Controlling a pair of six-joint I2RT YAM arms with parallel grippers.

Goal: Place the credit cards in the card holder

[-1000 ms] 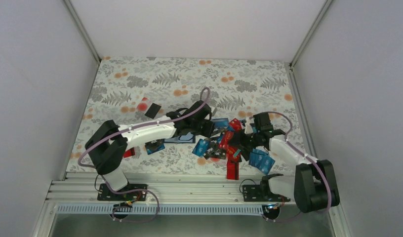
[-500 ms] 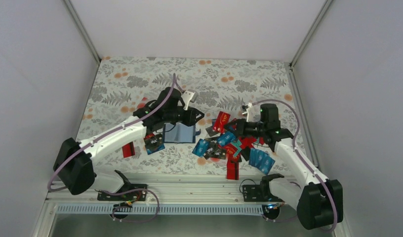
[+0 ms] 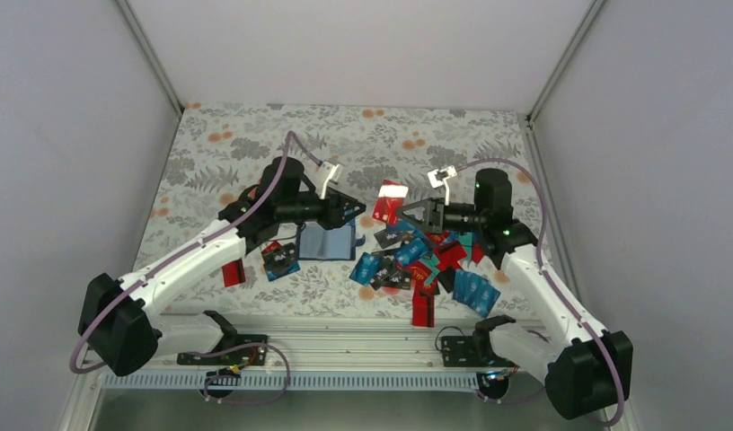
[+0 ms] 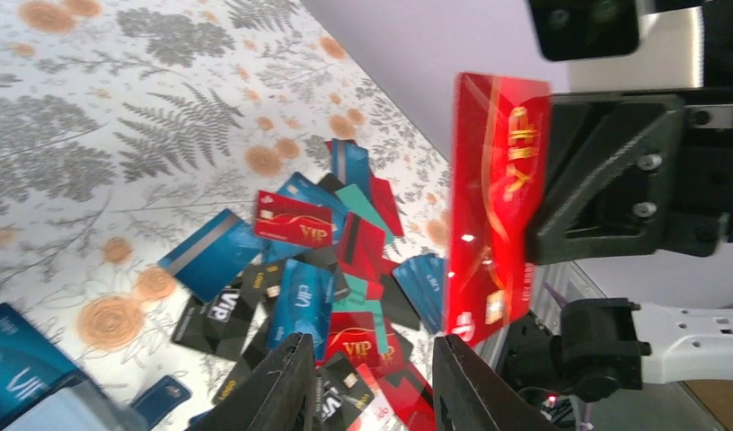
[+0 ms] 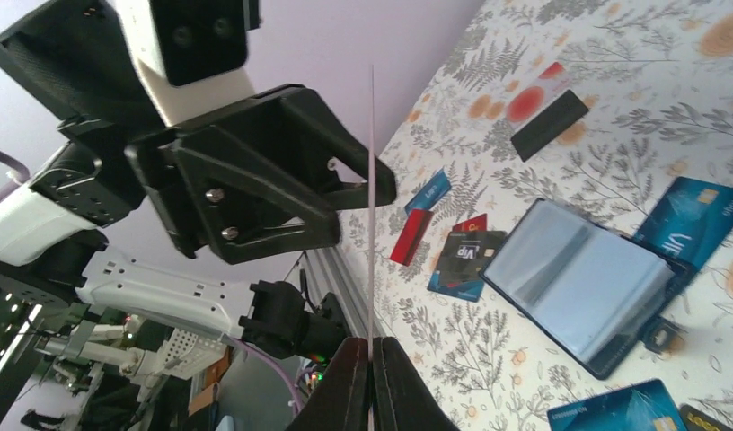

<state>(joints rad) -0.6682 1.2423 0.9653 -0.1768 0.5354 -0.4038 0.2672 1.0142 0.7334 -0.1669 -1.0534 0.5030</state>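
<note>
The card holder lay open on the counter, its pale blue inside facing up, just left of the heap of credit cards. One red VIP card was up off the heap, standing on edge in the air between my two tools.

My right arm rose from its base and reached leftward, wrist roughly level, presenting that card. My left arm stretched long across the counter, its forearm passing over the holder's far edge and its wrist pointing rightward at the card.

A second before, the left arm had been folded back with its tool low by the holder, and the right arm had been down among the heap. Since then both had lifted and turned to face each other, and the red card had come up with the right one.

The right tool was pressed together on one edge of the card, pinching it. The left tool stood partly spread and held nothing. Its fingers were just short of the card, and I could not tell whether they touched it.
</note>
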